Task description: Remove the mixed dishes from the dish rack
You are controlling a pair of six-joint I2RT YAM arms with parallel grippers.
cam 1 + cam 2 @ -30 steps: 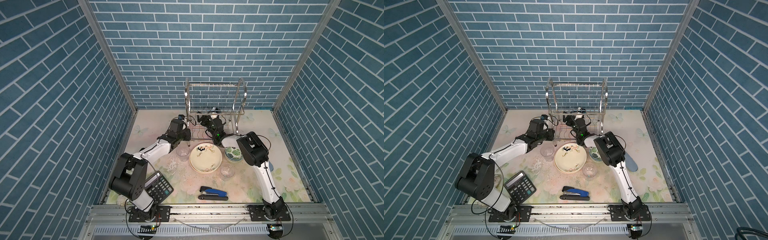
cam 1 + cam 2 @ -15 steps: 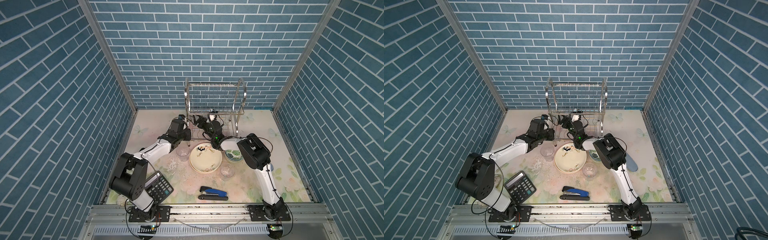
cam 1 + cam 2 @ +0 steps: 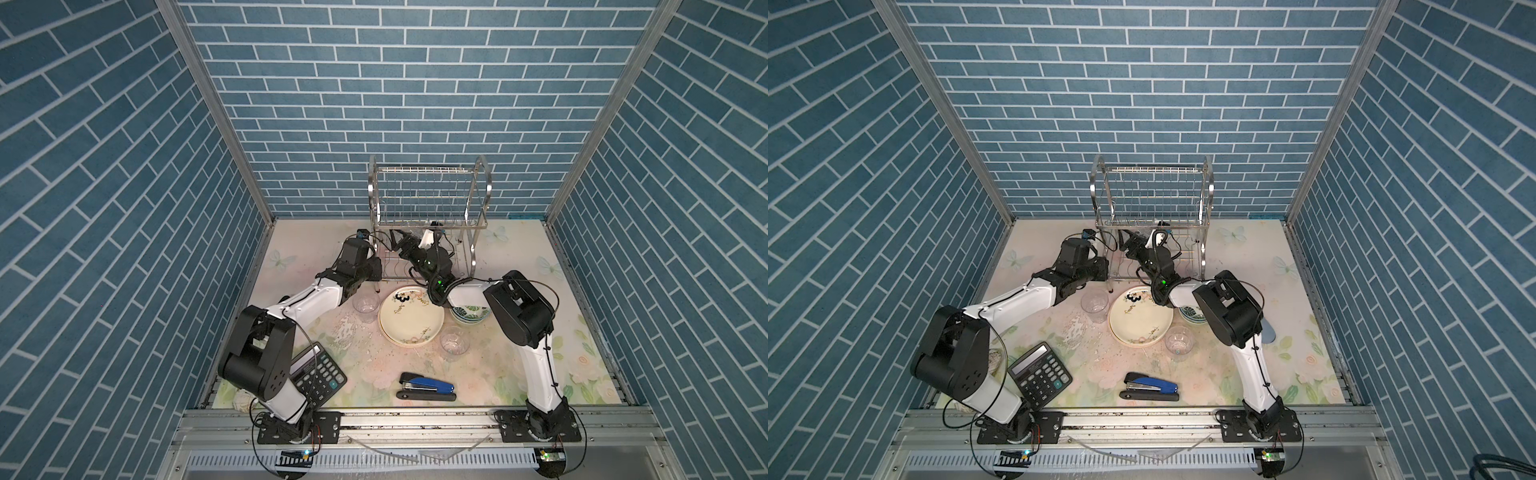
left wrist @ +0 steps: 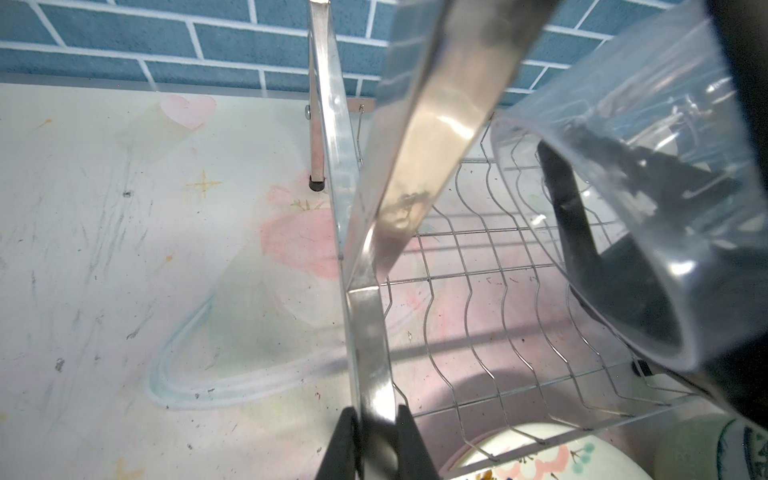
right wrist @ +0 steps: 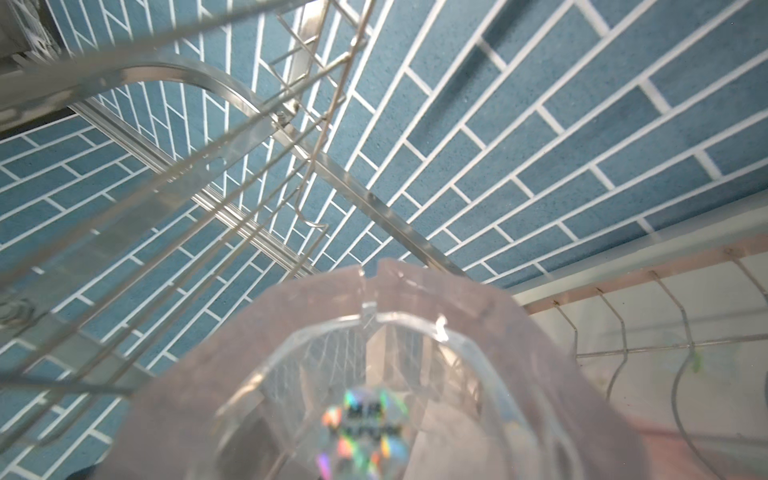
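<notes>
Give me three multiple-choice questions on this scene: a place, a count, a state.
1. The blue stapler lies, relative to the round cream floral plate: A behind; B in front; C on it.
2. Small clear tumblers standing outside the two-tier steel wire dish rack: A four; B one; C two.
3. The left tool is: A shut on the rack's side frame; B open; C shut on a bowl.
B, it is nearer the front edge; C, one flanks each side of the plate; A, its fingers clamp the steel strip.
</notes>
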